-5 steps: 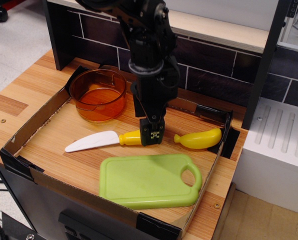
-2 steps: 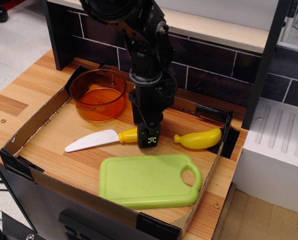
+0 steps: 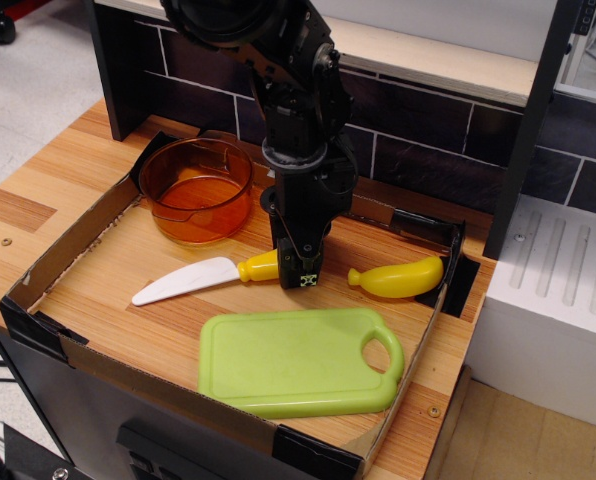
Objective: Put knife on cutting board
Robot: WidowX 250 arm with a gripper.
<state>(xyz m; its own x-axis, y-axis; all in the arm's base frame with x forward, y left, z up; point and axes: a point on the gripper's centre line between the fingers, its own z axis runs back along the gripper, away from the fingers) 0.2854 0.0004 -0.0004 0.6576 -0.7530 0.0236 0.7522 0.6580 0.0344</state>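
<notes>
One black robot arm reaches down from above into a shallow cardboard tray on a wood-grain table. Its gripper sits at the yellow handle of the toy plastic knife, white rounded blade pointing left; fingers appear closed on the handle, whose end is hidden behind them. Knife lies on the tray floor, blade low, just behind the flat light-green plastic cutting board, not touching it. Board rests at the tray's front, oval handle hole to the right. An all-yellow banana-shaped toy lies right of the gripper, near but apart. A transparent orange pot stands at rear left.
</notes>
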